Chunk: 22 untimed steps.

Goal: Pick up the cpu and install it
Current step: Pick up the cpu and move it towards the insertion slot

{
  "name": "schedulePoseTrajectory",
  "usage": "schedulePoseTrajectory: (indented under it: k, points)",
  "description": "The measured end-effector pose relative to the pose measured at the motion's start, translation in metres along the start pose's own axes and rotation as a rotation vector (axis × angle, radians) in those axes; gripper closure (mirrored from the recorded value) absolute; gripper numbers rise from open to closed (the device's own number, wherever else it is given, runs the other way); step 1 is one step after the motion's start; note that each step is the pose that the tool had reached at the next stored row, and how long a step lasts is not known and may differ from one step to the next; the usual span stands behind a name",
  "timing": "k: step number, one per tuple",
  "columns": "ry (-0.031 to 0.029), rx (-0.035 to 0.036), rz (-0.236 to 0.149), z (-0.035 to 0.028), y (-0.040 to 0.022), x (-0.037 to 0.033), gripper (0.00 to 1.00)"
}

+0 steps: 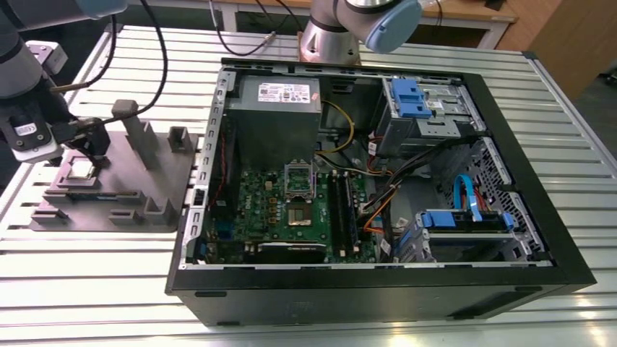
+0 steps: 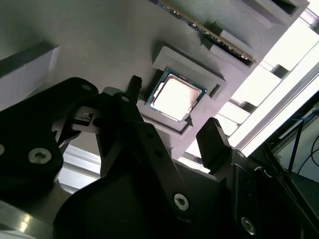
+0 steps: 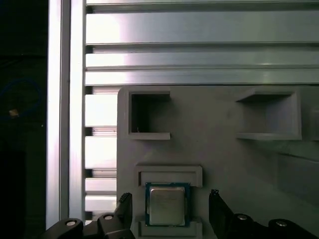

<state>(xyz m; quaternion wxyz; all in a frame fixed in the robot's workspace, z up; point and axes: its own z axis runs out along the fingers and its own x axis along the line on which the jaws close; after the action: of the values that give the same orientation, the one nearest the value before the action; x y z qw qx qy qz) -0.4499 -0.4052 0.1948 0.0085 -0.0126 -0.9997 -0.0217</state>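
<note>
You are working at the pick-up step; the install has not yet begun.

The slatted metal table [image 1: 97, 282] is carrying the open computer case [image 1: 386, 293], and the socket [image 1: 299, 178] on its board is sitting unfilled. The grey plastic plate [image 1: 159, 184] is lying beside the case, toward the exterior view's left.

The gripper [image 3: 170, 195] is hovering over that plate with its pincer spread. In both wrist views the fingers [image 3: 220, 215] are standing on opposite sides of the cpu [image 2: 175, 97], apart from it and gripping nothing. The cpu is lying flat in a shallow raised recess [image 3: 169, 175] on the plate, metal top upward.

By judgement, the grasp is calling for the fingers to meet two opposite edges squarely, without snagging the recess walls or tipping the chip.

The exterior view is giving you the route: plate and socket are well apart. The wrist views are giving you the finger-to-chip gap, which the exterior view is leaving too small to judge.
</note>
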Motion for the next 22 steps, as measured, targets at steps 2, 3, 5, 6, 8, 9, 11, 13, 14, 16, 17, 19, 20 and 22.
schedulePoseTrajectory:
  k: [2,3,5,6,8,9,11,13,14,16,17,19,20,22]
  points:
    - [-0.0001,0.0005,0.000,0.0035,-0.0003,0.0000,0.29]
    - [0.0000,0.0010,0.000,0.0049,-0.0004,0.0002,0.29]
    - [-0.0005,0.0012,0.000,0.0078,-0.0006,0.0003,0.29]
    - [-0.0006,0.0012,0.000,0.0090,-0.0007,0.0004,0.29]
    - [-0.0006,0.0013,0.000,0.0110,-0.0011,0.0007,0.29]
    - [-0.0007,0.0013,0.000,0.0117,-0.0015,0.0008,0.29]
    - [-0.0008,0.0012,0.000,0.0127,-0.0028,0.0010,0.29]
    - [-0.0009,0.0012,0.000,0.0131,-0.0031,0.0009,0.29]
    - [-0.0008,0.0012,0.000,0.0131,-0.0032,0.0009,0.29]
    - [-0.0007,0.0012,0.000,0.0132,-0.0033,0.0009,0.29]
    - [-0.0008,0.0012,0.000,0.0132,-0.0033,0.0009,0.29]
    - [-0.0007,0.0012,0.000,0.0132,-0.0033,0.0010,0.29]
    - [-0.0008,0.0012,0.000,0.0132,-0.0033,0.0009,0.29]
    - [-0.0008,0.0012,0.000,0.0132,-0.0034,0.0009,0.29]
